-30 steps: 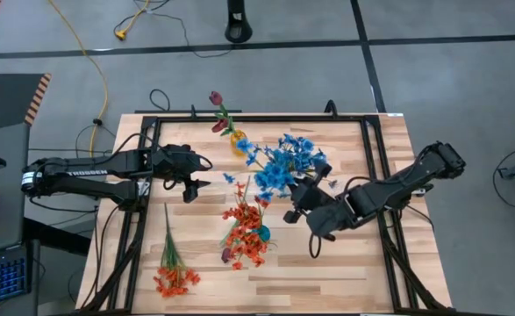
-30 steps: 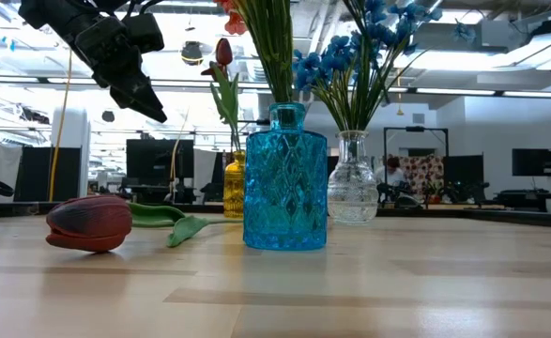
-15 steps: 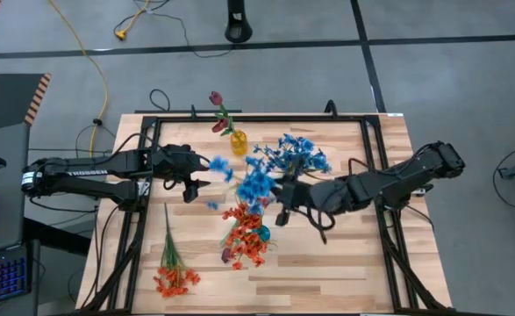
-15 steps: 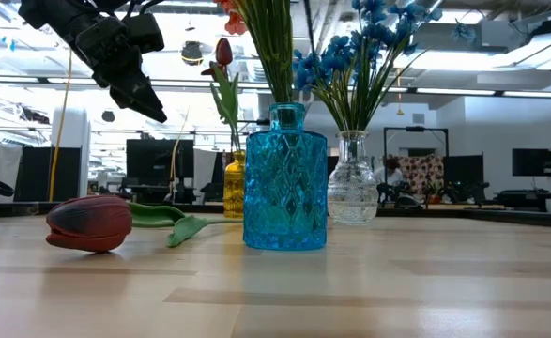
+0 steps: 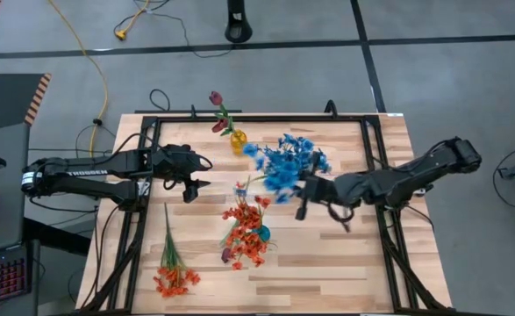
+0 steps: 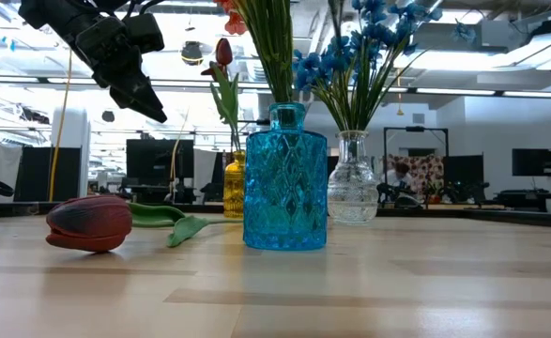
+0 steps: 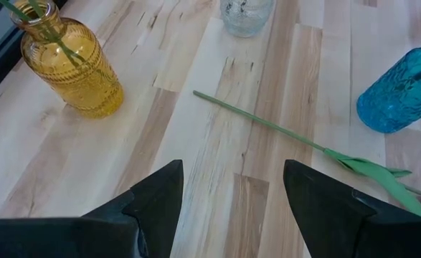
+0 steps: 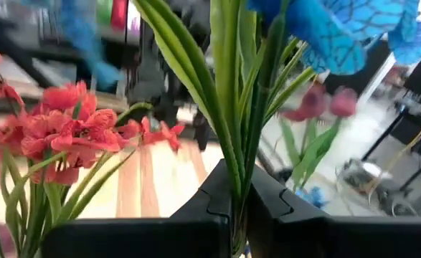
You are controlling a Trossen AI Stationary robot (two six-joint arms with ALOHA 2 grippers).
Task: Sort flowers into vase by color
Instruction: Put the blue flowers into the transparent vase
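The right end effector (image 5: 303,195) pinches a blue spray's (image 5: 279,180) stem and has swung it back beside the clear vase (image 6: 353,192), ready to drop in; the left end effector (image 5: 191,186) waits open

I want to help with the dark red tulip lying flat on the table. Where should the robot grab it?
Grab the maroon tulip by its thin green stem, coming straight down from above. The stem lies flat on bare wood, clear of the vases, while the bud is fat and soft.
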